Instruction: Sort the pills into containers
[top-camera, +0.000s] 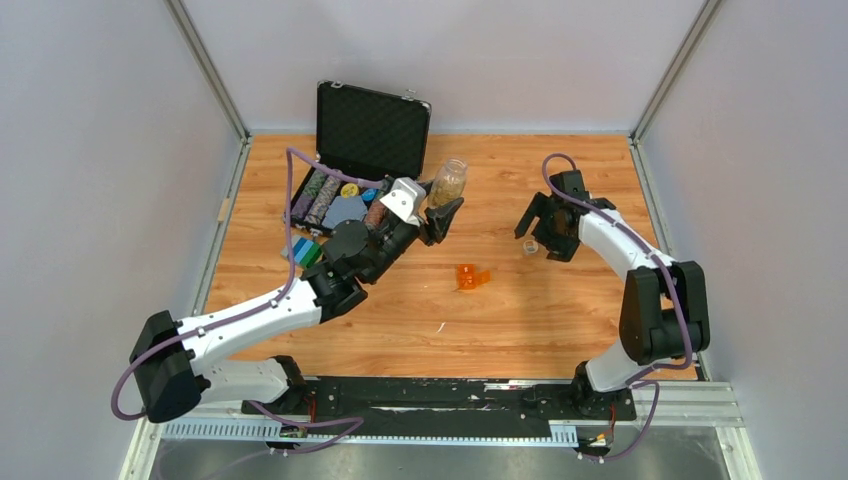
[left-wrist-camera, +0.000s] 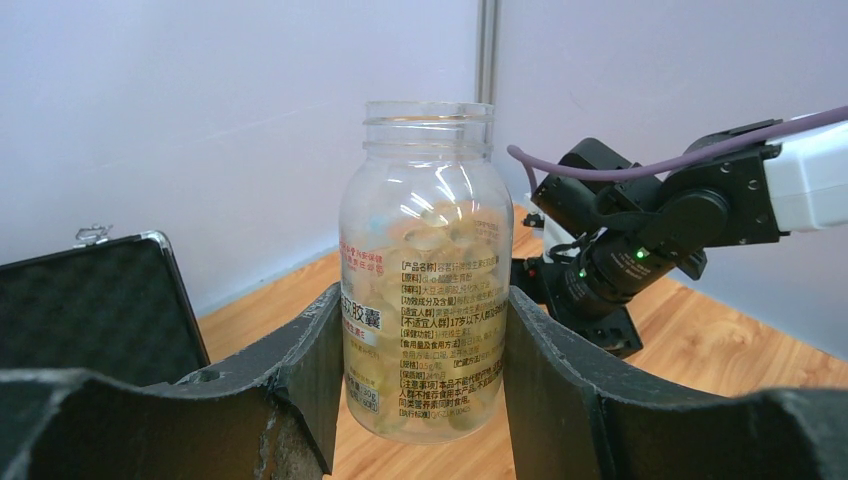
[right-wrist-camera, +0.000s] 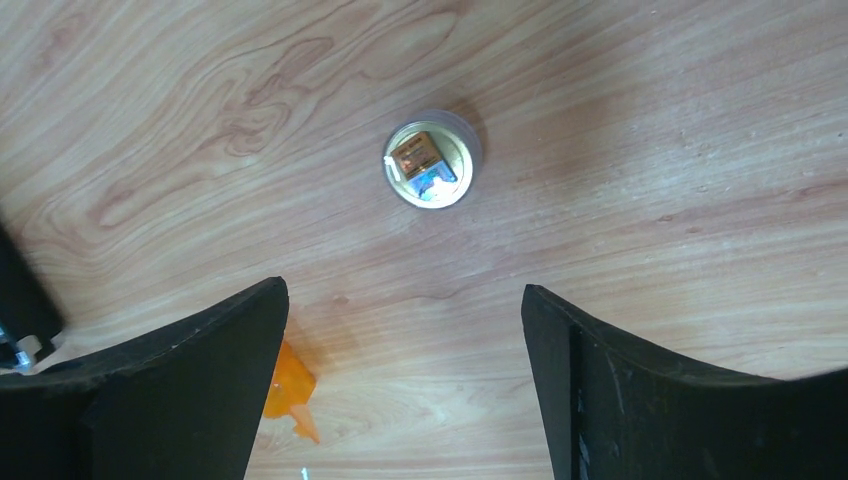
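My left gripper (top-camera: 441, 214) is shut on a clear pill bottle (top-camera: 450, 182) with no cap, part full of pale yellow capsules. In the left wrist view the bottle (left-wrist-camera: 425, 270) stands upright between the pads (left-wrist-camera: 318, 370), mouth open at the top. The tiny orange container (top-camera: 470, 277) lies on the wood mid-table, to the right of and nearer than the bottle. My right gripper (top-camera: 537, 228) is open and empty, pointing down just above the table. The bottle's round cap (right-wrist-camera: 431, 170) lies upside down beyond its fingers. The orange container's edge (right-wrist-camera: 285, 385) shows beside its left finger.
A large black foam-lined case (top-camera: 372, 128) stands open at the back left, with striped chip rows (top-camera: 328, 198) under my left arm. A small white speck (top-camera: 440, 326) lies on the wood in front of the orange container. Grey walls enclose the table.
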